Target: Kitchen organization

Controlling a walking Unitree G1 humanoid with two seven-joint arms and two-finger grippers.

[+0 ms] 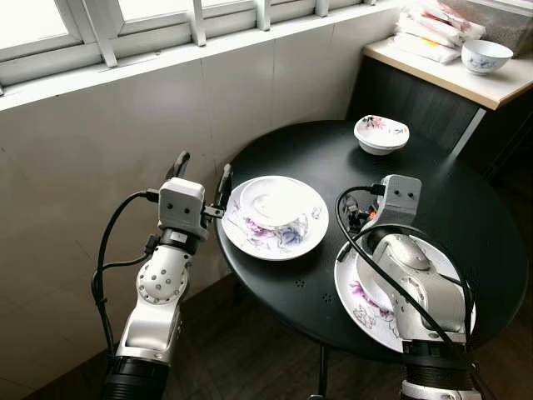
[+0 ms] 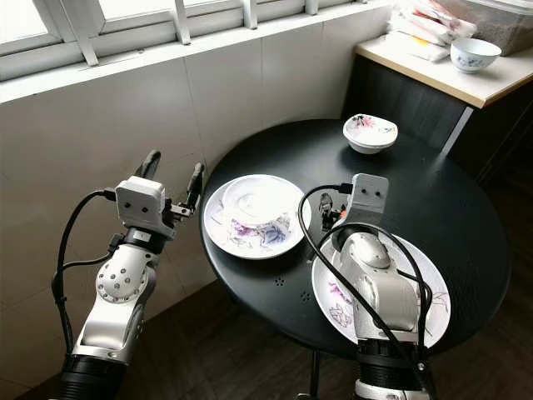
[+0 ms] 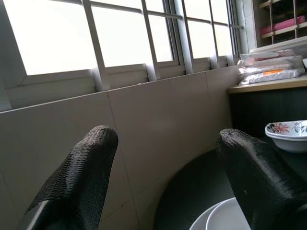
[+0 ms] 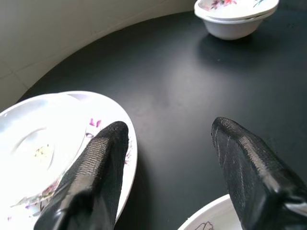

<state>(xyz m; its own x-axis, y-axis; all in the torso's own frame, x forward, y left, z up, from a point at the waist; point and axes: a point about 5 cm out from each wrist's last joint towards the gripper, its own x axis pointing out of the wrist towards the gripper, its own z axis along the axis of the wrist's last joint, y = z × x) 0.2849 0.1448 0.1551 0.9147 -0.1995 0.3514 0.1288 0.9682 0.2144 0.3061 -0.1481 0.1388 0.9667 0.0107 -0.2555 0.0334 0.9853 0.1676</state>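
My left gripper hangs open just off the round black table, beside the rim of the flowered plate that has an upturned dish on it. My right gripper is open too, low over the tabletop between that plate and a second plate under my arm; a small bowl sits at the far side

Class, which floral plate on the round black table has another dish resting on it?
The white floral plate beside the left hand; it carries an upturned dish.

Barred window above tiled wall.
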